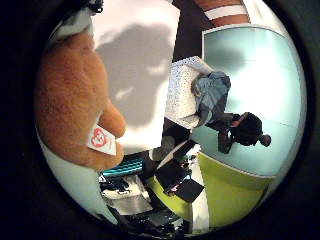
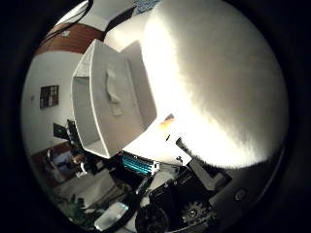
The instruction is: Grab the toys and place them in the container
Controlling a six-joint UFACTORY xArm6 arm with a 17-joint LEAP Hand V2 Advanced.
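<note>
Little-finger side: brown plush toy (image 1: 75,100) sits right against my palm, its red-and-white tag (image 1: 101,139) hanging off it, table surface (image 1: 135,55) beyond. Thumb side: white furry toy (image 2: 218,82) fills the view, also tight to the palm; white container (image 2: 109,99) just beside it, inside looks empty from here. Hand (image 2: 189,204) parts show at the edge, but I cannot tell its finger state. My guess: carrying, nothing dropped in yet.
</note>
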